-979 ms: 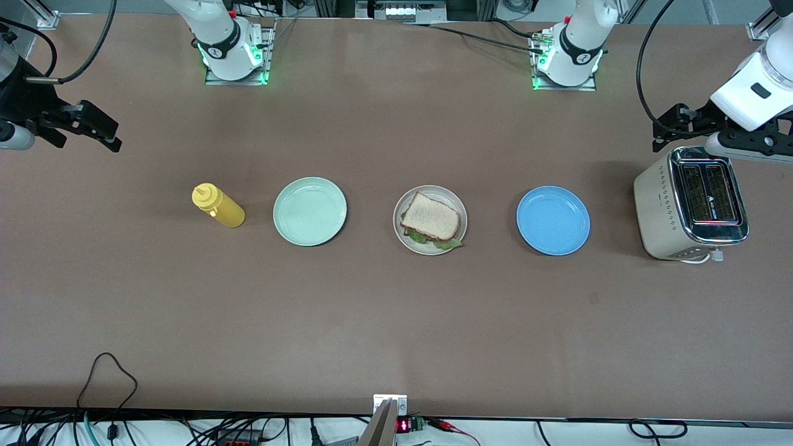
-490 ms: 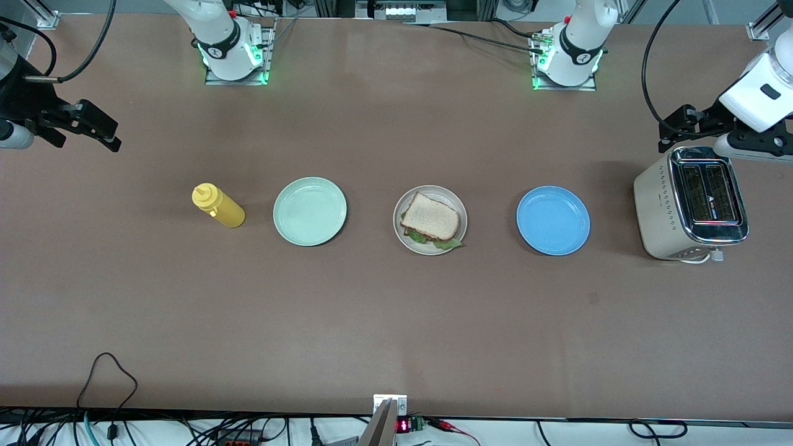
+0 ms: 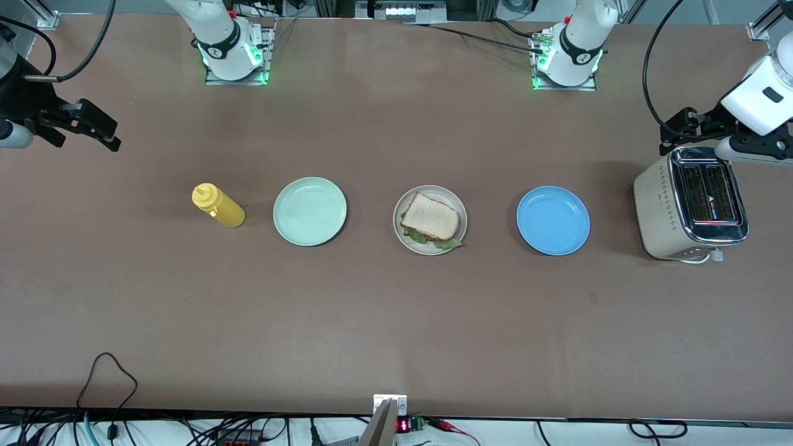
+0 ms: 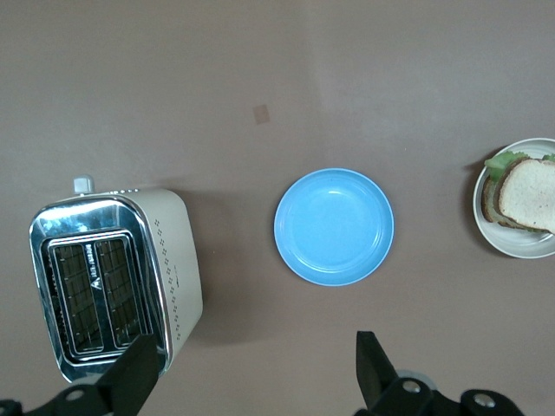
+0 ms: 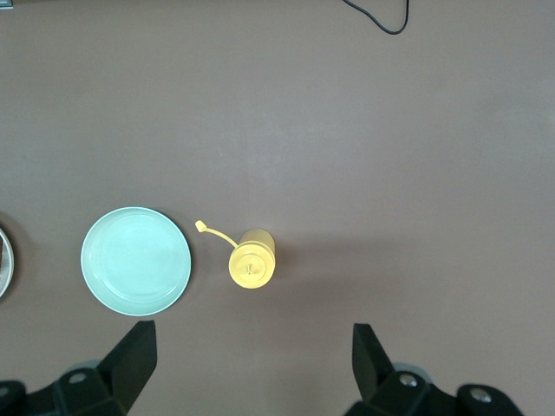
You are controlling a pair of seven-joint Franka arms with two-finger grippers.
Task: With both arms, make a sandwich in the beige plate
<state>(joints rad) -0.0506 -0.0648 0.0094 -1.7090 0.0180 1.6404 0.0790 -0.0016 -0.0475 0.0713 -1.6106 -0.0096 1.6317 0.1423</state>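
Observation:
The sandwich (image 3: 432, 217), two bread slices with green lettuce between them, lies on the beige plate (image 3: 456, 199) in the middle of the table. Its edge also shows in the left wrist view (image 4: 529, 195) on the beige plate (image 4: 520, 251). My left gripper (image 3: 672, 133) is open and empty, up over the table beside the toaster at the left arm's end; its own view shows it (image 4: 253, 364) with jaws wide apart. My right gripper (image 3: 102, 130) is open and empty over bare table at the right arm's end, and shows in its own view (image 5: 251, 347).
A blue plate (image 3: 552, 220) lies between the beige plate and the toaster (image 3: 691, 202). A pale green plate (image 3: 310, 211) and a yellow squeeze bottle (image 3: 218, 206) lie toward the right arm's end. Cables run along the table's near edge.
My left arm has barely moved. The right arm and the sandwich have not moved.

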